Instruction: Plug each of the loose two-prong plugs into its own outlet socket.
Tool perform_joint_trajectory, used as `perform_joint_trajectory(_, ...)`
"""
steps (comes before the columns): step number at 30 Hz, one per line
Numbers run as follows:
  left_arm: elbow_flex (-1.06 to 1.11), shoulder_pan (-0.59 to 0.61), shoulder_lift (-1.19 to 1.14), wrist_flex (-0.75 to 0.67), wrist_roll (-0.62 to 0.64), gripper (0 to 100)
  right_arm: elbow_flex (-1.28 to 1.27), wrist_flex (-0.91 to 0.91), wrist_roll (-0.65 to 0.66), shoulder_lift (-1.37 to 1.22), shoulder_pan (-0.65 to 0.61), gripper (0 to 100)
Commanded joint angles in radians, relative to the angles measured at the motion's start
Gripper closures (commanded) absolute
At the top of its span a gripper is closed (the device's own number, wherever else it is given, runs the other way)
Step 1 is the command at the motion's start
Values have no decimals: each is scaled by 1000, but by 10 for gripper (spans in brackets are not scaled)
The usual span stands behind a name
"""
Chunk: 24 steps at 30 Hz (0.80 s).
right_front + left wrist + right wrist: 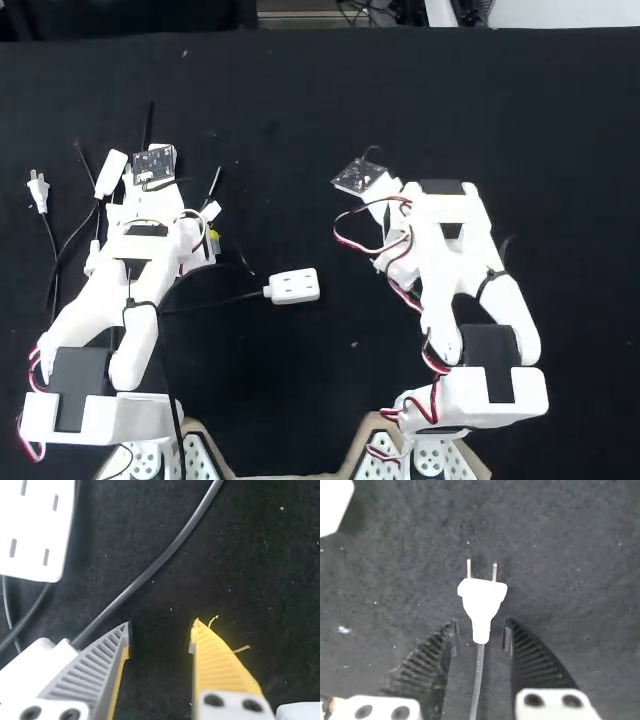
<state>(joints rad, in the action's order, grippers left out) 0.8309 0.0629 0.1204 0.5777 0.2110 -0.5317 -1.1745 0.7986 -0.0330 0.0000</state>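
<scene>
Right gripper (480,630): jaws a little apart, straddling the tail of one white two-prong plug (481,600) without touching it. Left gripper (160,635): jaws narrowly open over bare black cloth (260,555) — a black cable (150,575) runs between them and one outlet block (32,525). A second plug (38,190) lies far left of that block.

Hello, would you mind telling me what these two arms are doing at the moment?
Two white robot arms sit at a black cloth table, set to plug in loose plugs. The right gripper is open, with a white two-prong plug lying between its fingers, not clamped. The left gripper is open and empty beside a black cable and a white outlet socket. A white outlet block lies between the arms.
</scene>
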Motion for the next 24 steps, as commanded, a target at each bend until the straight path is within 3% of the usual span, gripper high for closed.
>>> perform_joint_trajectory(1, -1, -19, 31, -12, 0, 802, 30, 72, -66, 38, -17, 864)
perform_joint_trajectory(6, 1, -18, 31, -12, 0, 802, 39, 186, -81, -44, -6, 864)
perform_joint_trajectory(24, -2, -19, 31, -12, 0, 802, 51, 20, -81, -41, -64, 864)
